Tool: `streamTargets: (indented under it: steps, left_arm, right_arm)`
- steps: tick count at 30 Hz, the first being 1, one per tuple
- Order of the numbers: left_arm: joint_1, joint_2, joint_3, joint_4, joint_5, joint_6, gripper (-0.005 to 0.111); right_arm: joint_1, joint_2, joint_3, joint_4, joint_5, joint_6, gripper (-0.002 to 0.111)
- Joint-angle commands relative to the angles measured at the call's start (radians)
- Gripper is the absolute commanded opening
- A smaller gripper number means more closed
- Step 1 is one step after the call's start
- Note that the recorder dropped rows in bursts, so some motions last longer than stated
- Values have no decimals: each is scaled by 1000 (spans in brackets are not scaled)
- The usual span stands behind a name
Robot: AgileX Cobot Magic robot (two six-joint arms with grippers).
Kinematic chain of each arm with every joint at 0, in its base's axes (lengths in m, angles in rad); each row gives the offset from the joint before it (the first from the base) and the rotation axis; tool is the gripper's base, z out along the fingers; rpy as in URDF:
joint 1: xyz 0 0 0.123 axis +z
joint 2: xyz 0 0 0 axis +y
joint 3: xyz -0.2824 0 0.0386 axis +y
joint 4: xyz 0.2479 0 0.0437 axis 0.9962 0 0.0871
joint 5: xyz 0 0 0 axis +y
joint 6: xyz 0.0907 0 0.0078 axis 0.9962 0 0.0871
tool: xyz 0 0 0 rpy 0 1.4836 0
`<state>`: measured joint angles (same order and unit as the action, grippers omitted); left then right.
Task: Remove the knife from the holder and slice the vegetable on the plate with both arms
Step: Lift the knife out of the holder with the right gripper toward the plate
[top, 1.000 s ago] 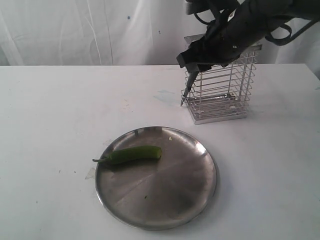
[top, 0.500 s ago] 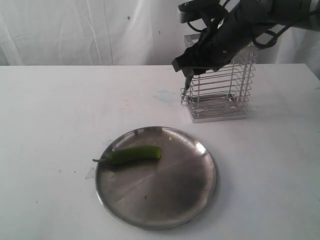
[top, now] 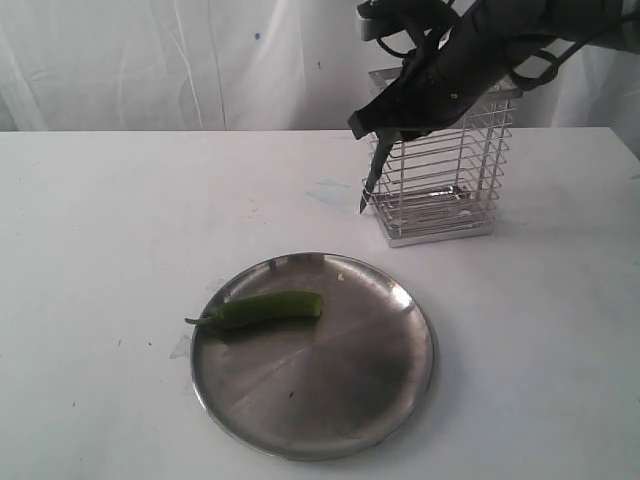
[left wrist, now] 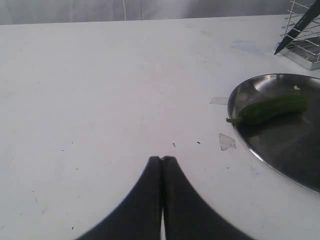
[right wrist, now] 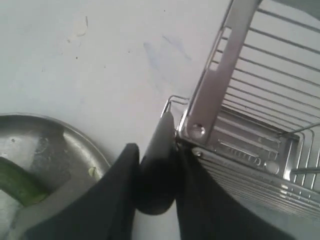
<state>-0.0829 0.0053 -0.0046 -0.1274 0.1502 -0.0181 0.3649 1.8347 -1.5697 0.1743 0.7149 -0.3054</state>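
From the outside camera you see the knife (top: pixel 373 176) pointing down at the left front corner of the wire basket (top: pixel 455 170), outside the wires. Only its narrow dark blade shows, slightly tilted, with the tip low beside the basket's base. The right gripper (top: pixel 386 128) covers the handle, and the right arm (top: pixel 480 50) slopes down to it from the upper right, across the basket's top. The steel plate (top: pixel 330 395) sits close in front of the basket. On it the green chili (top: pixel 268 308) lies near the left edge, its stem reaching the rim and its cut end toward the middle.

On the left wrist camera, your left gripper (left wrist: pixel 161 167) has its fingers pressed together with nothing between them, low over the bare white table (left wrist: pixel 75 100). The plate and chili lie off to one side, and the blade tip is beyond them.

On the right wrist camera, the black handle fills the gap between the two fingers, which sit against it on both sides: the knife is gripped. The blade runs along the basket's corner post. You cannot tell whether it touches the post.
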Motion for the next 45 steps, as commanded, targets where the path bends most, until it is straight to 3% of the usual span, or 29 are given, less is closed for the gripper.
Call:
streamTargets:
  steps: [1,17,24,31,34,38,45]
  left_arm:
    - [0,-5,5,-9,0,4,0]
    - [0,-5,5,-9,0,4,0]
    - [0,-5,5,-9,0,4,0]
    - [0,-5,5,-9,0,4,0]
    - [0,-5,5,-9,0,4,0]
    - [0,-5,5,-9,0,4,0]
    - [0,-5,5,-9,0,4,0]
  right_arm:
    - [-5,-66,-4,13,76,-5,8]
    - [-5,-231,-4,11,200,-3,8]
    - [-5,-412,102,13,238,-3,8]
    - [70,-743,430,77,93,21,8]
    - [169,-966,687,91,-63,52,8]
    - [227,-1192,975,96,-306,101,8]
    - [292,-1234,1171,128,-510,101,7]
